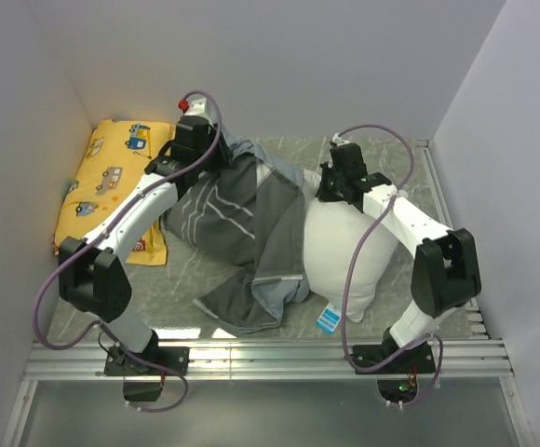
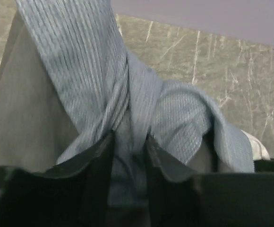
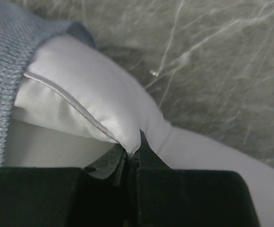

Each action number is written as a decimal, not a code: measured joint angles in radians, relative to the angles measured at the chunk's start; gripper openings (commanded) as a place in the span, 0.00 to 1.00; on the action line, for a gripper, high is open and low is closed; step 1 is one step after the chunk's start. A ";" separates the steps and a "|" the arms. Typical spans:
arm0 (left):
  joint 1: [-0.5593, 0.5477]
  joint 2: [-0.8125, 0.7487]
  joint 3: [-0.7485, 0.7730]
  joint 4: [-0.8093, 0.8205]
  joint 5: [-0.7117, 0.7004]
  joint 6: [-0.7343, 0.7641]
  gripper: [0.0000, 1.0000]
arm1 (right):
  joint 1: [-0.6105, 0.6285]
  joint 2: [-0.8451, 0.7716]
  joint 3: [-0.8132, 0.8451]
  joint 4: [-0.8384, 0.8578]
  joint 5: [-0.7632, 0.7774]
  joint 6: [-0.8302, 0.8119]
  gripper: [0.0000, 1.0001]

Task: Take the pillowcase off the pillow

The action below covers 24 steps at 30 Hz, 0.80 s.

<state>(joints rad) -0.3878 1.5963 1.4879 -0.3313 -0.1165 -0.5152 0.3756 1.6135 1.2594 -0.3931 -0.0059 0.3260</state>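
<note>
The grey-blue striped pillowcase (image 1: 237, 228) lies bunched across the table's middle, still covering the left part of the plain white pillow (image 1: 344, 251). The pillow's blue-white tag (image 1: 328, 319) shows at its near edge. My left gripper (image 1: 216, 154) is at the far end of the pillowcase, shut on a bunched fold of the pillowcase (image 2: 127, 118) and lifting it. My right gripper (image 1: 330, 182) is at the pillow's far edge, shut on a pinch of the pillow (image 3: 127, 137). A corner of pillowcase (image 3: 9, 61) shows at the left of the right wrist view.
A yellow vehicle-print cushion (image 1: 112, 182) lies against the left wall. The marble-pattern tabletop (image 1: 186, 279) is walled on the left, back and right. A metal rail (image 1: 270, 358) runs along the near edge by the arm bases.
</note>
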 measured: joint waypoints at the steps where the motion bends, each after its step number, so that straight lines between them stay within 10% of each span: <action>1: -0.004 0.025 0.000 0.020 0.003 -0.003 0.59 | -0.011 0.029 0.013 0.011 0.013 0.006 0.00; 4: -0.016 0.031 0.000 0.054 0.007 0.006 0.76 | -0.021 0.089 0.072 0.010 0.055 0.017 0.00; 12: -0.121 -0.202 -0.172 0.124 -0.001 -0.006 0.83 | -0.022 0.196 0.167 -0.057 0.148 0.018 0.08; 24: -0.234 -0.190 -0.484 0.308 0.067 -0.070 0.82 | -0.020 0.180 0.233 -0.137 0.200 0.013 0.64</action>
<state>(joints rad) -0.6220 1.4063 1.0042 -0.0235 -0.0494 -0.5850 0.3557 1.7931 1.4925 -0.5301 0.1936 0.3389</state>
